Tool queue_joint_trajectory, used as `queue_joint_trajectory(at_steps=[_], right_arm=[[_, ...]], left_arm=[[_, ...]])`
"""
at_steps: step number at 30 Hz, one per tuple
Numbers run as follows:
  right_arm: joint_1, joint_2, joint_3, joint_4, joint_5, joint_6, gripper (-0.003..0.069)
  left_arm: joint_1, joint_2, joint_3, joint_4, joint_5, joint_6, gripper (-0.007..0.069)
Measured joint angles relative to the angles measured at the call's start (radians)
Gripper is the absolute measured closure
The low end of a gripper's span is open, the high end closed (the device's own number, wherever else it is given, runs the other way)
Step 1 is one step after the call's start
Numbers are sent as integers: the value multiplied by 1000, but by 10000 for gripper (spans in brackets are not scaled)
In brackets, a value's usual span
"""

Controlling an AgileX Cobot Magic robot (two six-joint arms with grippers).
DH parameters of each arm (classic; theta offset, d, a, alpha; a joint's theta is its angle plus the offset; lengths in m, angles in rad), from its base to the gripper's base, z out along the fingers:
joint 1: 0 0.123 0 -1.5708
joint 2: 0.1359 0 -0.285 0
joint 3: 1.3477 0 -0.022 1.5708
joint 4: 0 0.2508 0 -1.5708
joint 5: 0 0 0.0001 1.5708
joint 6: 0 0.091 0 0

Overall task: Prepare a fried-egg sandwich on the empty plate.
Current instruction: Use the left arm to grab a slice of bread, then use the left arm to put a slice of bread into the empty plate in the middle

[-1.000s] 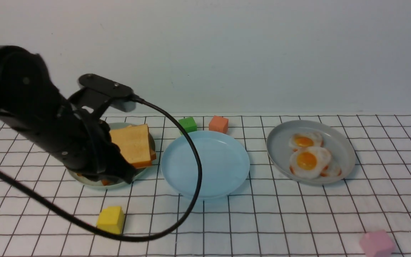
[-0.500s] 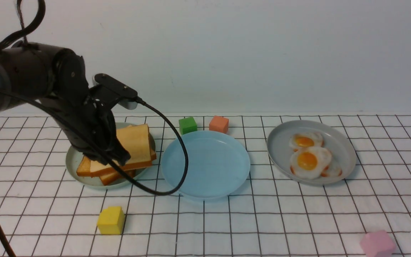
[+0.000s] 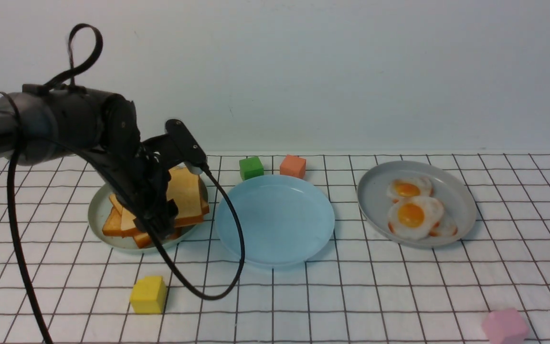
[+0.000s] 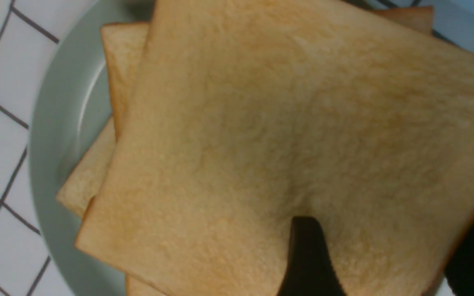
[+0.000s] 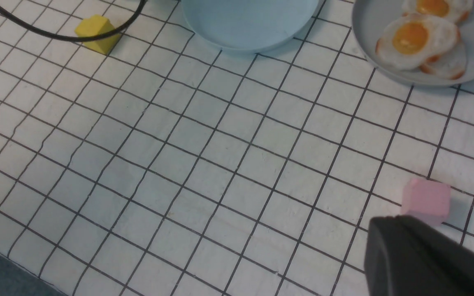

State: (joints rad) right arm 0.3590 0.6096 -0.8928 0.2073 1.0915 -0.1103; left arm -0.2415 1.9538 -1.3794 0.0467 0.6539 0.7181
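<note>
A stack of golden toast slices lies on the pale grey-green plate at the left. My left gripper points down at the stack's near edge. In the left wrist view the top toast slice fills the frame. My left gripper is open: one finger rests over the slice, the other stands past its crust edge. The empty plate, sky-blue, sits bare in the middle. Fried eggs lie on the grey plate at the right. My right gripper is shut and empty, high over the cloth.
A green cube and an orange cube stand just behind the blue plate. A yellow cube sits in front of the toast plate. The left arm's black cable loops beside it. A pink cube lies below my right gripper.
My left arm has swung back and come down, so the toast stack's left side shows again. Its gripper has turned down onto the stack and opened. The cable loop has shrunk.
</note>
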Motion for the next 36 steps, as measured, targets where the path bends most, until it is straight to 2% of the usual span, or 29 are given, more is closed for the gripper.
queue_joint_trajectory(at_steps=[4, 11, 19, 24, 29, 33, 36], right_arm=[[0, 0, 0, -6, -3, 0, 651], [0, 0, 0, -6, -3, 0, 645], [0, 0, 0, -5, -3, 0, 643], [0, 0, 0, -5, -3, 0, 640], [0, 0, 0, -5, -3, 0, 635], [0, 0, 0, -20, -2, 0, 631], [0, 0, 0, -32, 2, 0, 628]], left_arm=[[0, 18, -5, 52, -41, 1, 176], [-1, 23, -8, 62, -45, 1, 377], [-23, 2, -8, 86, -8, 2, 399], [-63, -84, -6, 93, 41, 1, 516], [-72, -130, -6, 93, 62, -12, 525], [-104, -171, -5, 65, 81, -81, 525], [-187, -184, -5, 26, 39, -100, 525]])
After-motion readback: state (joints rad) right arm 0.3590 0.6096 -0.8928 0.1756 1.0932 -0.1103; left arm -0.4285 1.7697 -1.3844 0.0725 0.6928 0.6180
